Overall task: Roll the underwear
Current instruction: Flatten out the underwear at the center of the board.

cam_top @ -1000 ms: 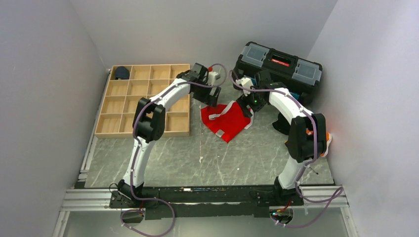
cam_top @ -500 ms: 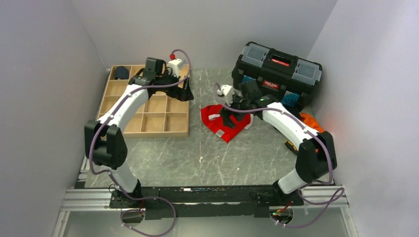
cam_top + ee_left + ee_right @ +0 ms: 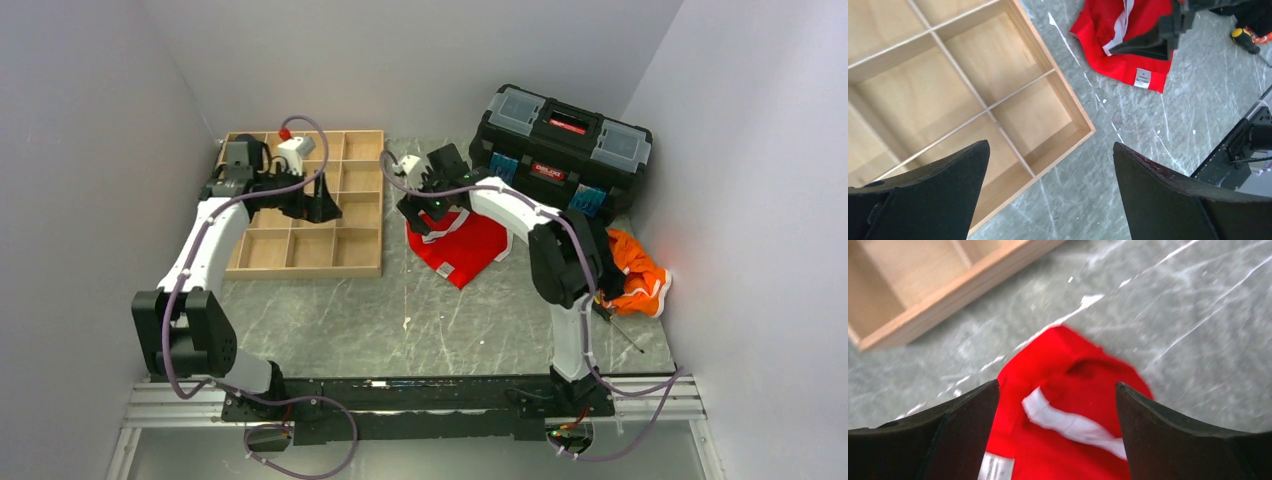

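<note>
Right claw (image 3: pixel 1057 390) gaping above the red underwear (image 3: pixel 1078 380).
Left claw (image 3: pixel 1048 150) spread wide over the wooden tray (image 3: pixel 1013 75); underwear lies unrolled on the desk (image 3: pixel 400 310).

Beneath the right end effector (image 3: pixel 1058 390), the bright red cloth underwear (image 3: pixel 1068 370) looks soft and matt, with woven white trim. Below the left end effector (image 3: pixel 1049 145), the pale wooden compartment tray (image 3: pixel 1074 100) is smooth and unvarnished. The grey marbled desk (image 3: pixel 400 320) has a faint sheen. Both end effectors are matt black plastic.
</note>
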Controlling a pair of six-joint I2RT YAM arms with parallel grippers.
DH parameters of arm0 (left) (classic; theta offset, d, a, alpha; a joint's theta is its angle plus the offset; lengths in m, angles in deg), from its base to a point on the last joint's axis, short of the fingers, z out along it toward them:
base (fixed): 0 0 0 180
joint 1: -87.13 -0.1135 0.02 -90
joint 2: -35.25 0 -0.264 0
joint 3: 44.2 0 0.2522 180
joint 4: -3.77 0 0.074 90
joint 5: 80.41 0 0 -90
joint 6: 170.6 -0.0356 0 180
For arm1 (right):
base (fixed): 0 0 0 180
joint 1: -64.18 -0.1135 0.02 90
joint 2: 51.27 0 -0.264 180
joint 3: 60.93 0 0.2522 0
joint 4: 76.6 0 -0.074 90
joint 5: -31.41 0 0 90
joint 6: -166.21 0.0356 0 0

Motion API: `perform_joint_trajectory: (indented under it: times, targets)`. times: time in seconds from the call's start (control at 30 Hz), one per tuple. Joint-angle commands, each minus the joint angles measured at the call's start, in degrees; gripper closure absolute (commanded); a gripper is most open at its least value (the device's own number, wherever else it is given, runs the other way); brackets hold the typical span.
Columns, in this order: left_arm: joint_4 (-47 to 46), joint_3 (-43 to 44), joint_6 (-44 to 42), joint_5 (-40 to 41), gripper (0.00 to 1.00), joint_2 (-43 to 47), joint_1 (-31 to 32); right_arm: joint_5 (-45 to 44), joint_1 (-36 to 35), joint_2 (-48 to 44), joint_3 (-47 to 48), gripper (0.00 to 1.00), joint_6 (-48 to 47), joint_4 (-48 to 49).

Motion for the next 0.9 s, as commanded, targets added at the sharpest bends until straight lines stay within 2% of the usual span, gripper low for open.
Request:
perform_joint_trajectory:
  times: [0.0,0.17,0.4,0.67,0.7,0.77,0.87]
  targets:
    - [2.2,-1.2,-3.9,-3.2,0.01,5.1,-4.0,-0.9,-0.6,6.6,9.7,0.11,-0.5,-1.3]
    - [3.4,-1.7,-4.9,-3.8,0.01,6.2,-5.8,-0.2,-0.7,14.6,18.9,0.11,-1.5,-7.2]
    - [3.9,-1.6,-4.9,-5.2,0.01,5.8,-6.9,-0.6,-0.9,15.9,18.4,0.23,-1.5,-7.4]
    - [2.9,-2.1,-3.6,-5.9,0.01,5.6,-7.4,-1.3,-1.0,14.2,16.4,0.63,-1.2,-6.9]
    - [2.6,-2.3,-3.5,-5.8,0.01,5.6,-7.5,-1.2,-1.1,13.7,16.7,0.71,-1.0,-7.0]
    - [2.3,-2.5,-3.2,-5.8,0.01,5.6,-7.6,-1.1,-1.1,13.3,18.9,0.97,-1.1,-8.0]
    - [2.2,-2.4,-3.1,-5.8,0.01,5.3,-7.8,-1.2,-1.3,13.0,24.8,1.0,-1.2,-11.4]
